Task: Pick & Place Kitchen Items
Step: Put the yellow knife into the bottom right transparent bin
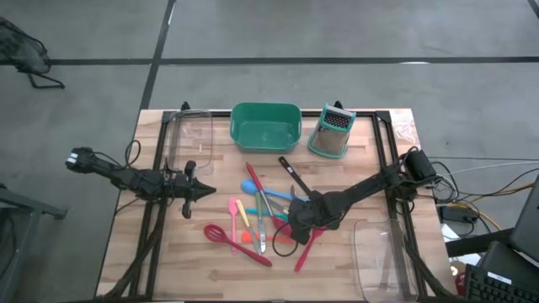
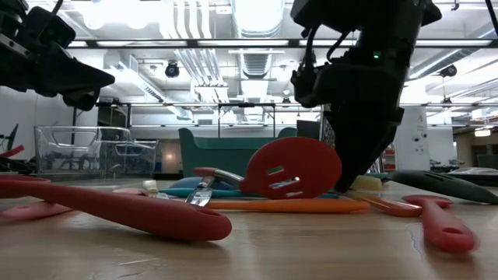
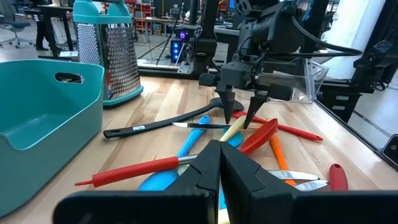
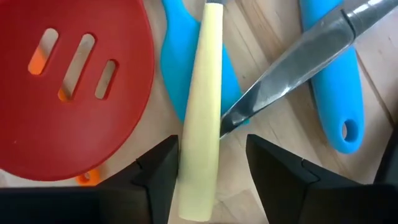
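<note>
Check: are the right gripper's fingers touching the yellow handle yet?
Apart. In the right wrist view the right gripper straddles the yellow handle, wood showing between it and the right-hand finger.

Robotics lab, exposed ceiling ducts (image 2: pixel 233 58) and strip lights, concrete floor (image 1: pixel 337 29), wooden test table (image 1: pixel 168 244), cabling

Teal rectangular tub (image 1: pixel 266 127) sits at far-centre edge of the wooden tabletop (image 1: pixel 354 172), w/ steel box grater (image 1: pixel 331 132) on teal base just beside it, tilted slightly, not touching as far as visible. Clear plastic bin (image 1: pixel 190 137) at far left corner, another clear bin (image 1: pixel 381 257) at near right edge; black cables and a power brick (image 1: pixel 459 215) lie off the tabletop on the right. Grey floor (image 1: pixel 337 34) w/ dark seam lines all round; low view shows a lab room behind w/ bright ceiling lights (image 2: pixel 257 12).
</note>
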